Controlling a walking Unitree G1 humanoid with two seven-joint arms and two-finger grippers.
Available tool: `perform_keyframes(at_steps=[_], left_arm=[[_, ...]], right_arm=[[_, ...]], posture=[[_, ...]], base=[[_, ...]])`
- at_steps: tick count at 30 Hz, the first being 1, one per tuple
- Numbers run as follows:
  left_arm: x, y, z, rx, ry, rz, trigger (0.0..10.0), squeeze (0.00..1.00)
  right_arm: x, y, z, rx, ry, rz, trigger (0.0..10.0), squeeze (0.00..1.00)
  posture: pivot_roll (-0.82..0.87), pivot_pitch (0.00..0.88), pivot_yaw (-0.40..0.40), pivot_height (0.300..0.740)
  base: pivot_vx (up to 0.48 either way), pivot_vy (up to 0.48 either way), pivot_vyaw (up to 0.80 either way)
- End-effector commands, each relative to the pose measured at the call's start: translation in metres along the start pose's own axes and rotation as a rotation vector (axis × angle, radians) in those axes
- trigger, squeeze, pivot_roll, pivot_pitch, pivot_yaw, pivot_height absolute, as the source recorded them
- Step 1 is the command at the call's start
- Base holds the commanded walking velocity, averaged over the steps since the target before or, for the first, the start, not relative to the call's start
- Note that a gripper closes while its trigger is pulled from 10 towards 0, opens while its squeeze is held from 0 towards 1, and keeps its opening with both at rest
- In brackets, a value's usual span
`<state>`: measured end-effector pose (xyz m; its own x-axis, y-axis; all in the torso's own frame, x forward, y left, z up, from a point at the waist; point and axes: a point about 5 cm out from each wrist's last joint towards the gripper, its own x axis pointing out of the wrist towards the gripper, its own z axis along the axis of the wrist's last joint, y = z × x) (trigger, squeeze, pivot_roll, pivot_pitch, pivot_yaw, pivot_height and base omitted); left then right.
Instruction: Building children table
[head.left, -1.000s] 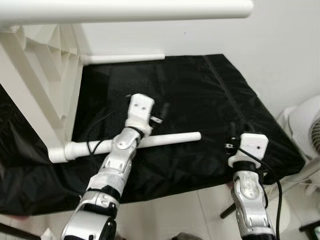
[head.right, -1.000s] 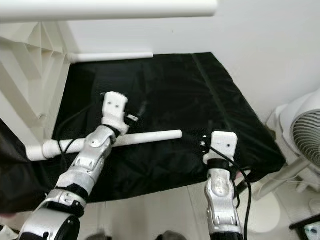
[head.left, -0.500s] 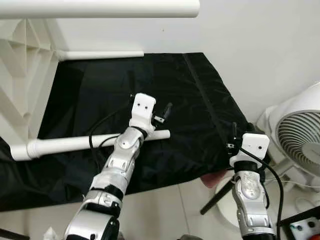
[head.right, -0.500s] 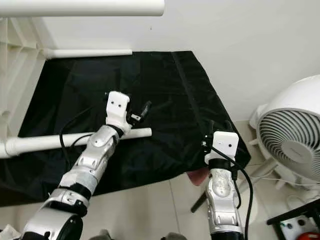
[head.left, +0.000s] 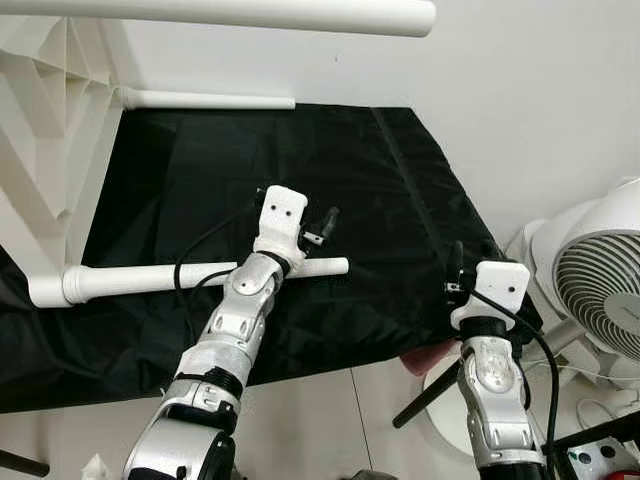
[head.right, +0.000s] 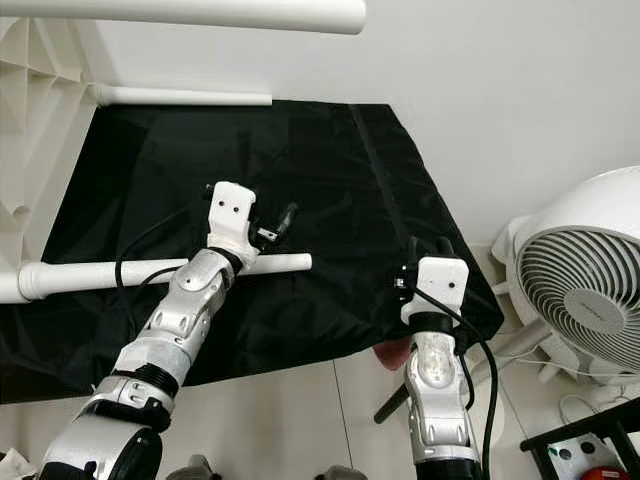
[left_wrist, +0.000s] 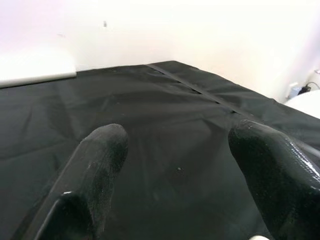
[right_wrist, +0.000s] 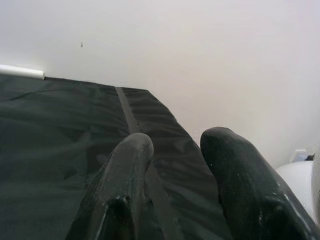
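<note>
Two grippers: our left gripper (head.left: 318, 228) gapes wide over the white table leg (head.left: 150, 279), grasp pending; right gripper (head.right: 425, 262) narrowly parted.

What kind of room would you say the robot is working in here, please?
Probably a room in a home: a white fan stands on the tiled floor, and white table parts lie on a black sheet by a plain wall.

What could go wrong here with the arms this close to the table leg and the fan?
The left gripper is open above the white table leg, holding nothing; a sideways nudge from that arm might push the whole white table across the black sheet. The right gripper hangs at the sheet's edge beside the fan, so a swing outward could hit it.
</note>
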<state>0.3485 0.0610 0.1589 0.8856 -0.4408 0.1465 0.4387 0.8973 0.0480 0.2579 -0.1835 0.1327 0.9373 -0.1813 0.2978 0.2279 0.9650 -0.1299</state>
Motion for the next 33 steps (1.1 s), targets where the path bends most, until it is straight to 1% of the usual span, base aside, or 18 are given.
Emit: perform_keyframes(at_steps=[1, 2, 3, 4, 10, 23, 28, 33], left_arm=[[0.0011, 0.0025, 0.0022, -0.006, 0.001, 0.051, 10.0, 0.0], [0.001, 0.0038, 0.0043, 0.016, -0.007, 0.057, 10.0, 0.0], [0.001, 0.0038, 0.0043, 0.016, -0.007, 0.057, 10.0, 0.0], [0.0007, 0.0046, 0.0049, 0.015, -0.011, 0.053, 10.0, 0.0], [0.0017, 0.0079, 0.0066, -0.006, -0.01, 0.068, 10.0, 0.0], [0.0072, 0.0057, 0.007, -0.009, 0.0, 0.047, 10.0, 0.0], [0.0085, 0.0057, 0.0079, -0.008, -0.001, 0.046, 10.0, 0.0], [0.0087, 0.0062, 0.0078, -0.006, -0.001, 0.047, 10.0, 0.0]], right_arm=[[0.0018, 0.0016, 0.0003, 0.002, 0.004, 0.002, 10.0, 0.0], [0.0014, 0.0023, -0.0004, 0.003, 0.006, -0.003, 10.0, 0.0], [0.0014, 0.0023, -0.0004, 0.003, 0.006, -0.003, 10.0, 0.0], [0.0013, 0.0026, -0.0008, 0.004, 0.008, -0.01, 10.0, 0.0], [-0.0009, 0.0016, -0.0021, 0.01, 0.013, -0.031, 10.0, 0.0], [0.0027, 0.0004, -0.0007, 0.028, 0.001, -0.044, 10.0, 0.0], [0.0028, 0.0023, -0.0009, 0.028, 0.001, -0.043, 10.0, 0.0], [0.0033, 0.0026, -0.0009, 0.028, 0.0, -0.042, 10.0, 0.0]], posture=[[-0.01, 0.0, -0.044, 0.74], [-0.01, 0.0, -0.038, 0.74], [-0.01, 0.0, -0.038, 0.74], [-0.01, 0.0, -0.018, 0.74], [-0.01, 0.0, -0.008, 0.74], [-0.03, 0.0, 0.008, 0.74], [-0.03, 0.0, 0.008, 0.74], [-0.02, 0.0, 0.009, 0.74]], base=[[0.0, 0.0, 0.76], [0.0, 0.0, 0.79], [0.0, 0.0, 0.79], [0.0, 0.0, 0.79], [0.0, 0.0, 0.8], [0.0, 0.0, 0.0], [0.0, 0.0, 0.0], [0.0, 0.253, 0.0]])
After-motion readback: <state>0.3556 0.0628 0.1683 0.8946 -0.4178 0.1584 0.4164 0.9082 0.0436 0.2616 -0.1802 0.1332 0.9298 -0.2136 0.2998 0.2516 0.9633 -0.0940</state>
